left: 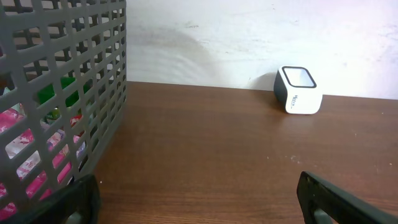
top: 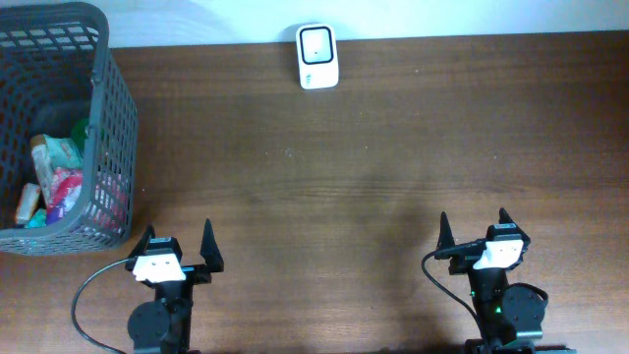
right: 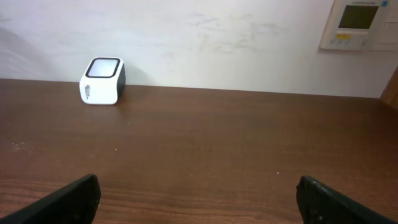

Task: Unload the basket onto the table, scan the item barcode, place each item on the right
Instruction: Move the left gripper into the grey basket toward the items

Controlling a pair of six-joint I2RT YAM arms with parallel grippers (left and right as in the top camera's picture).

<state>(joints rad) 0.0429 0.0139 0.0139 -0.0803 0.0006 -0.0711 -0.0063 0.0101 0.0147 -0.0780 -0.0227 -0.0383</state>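
Standing wide open and empty, the left pincer (top: pixel 178 236) sits at the near edge of the desk (top: pixel 344 167), close to the near corner of the grey mesh basket (top: pixel 116 147); the right pincer (top: pixel 474 224), equally released and holding nothing, sits well apart on the other side; the items to be scanned, a jumble of pink, green and beige packets (top: pixel 54 187), lie deep in the basket at the far left, and no barcode can be made out on any of them; the white scanner (top: pixel 317 56) stands at the back edge of the desk by the wall, its window turned upward. The likeliest trouble is the reach into the basket: a finger may catch the tall mesh wall and drag or tip it, or the jaws may close on two crowded packets at once; soft wrappers may crumple and slip; and an item carried over with its code facing away from the window would probably not read.
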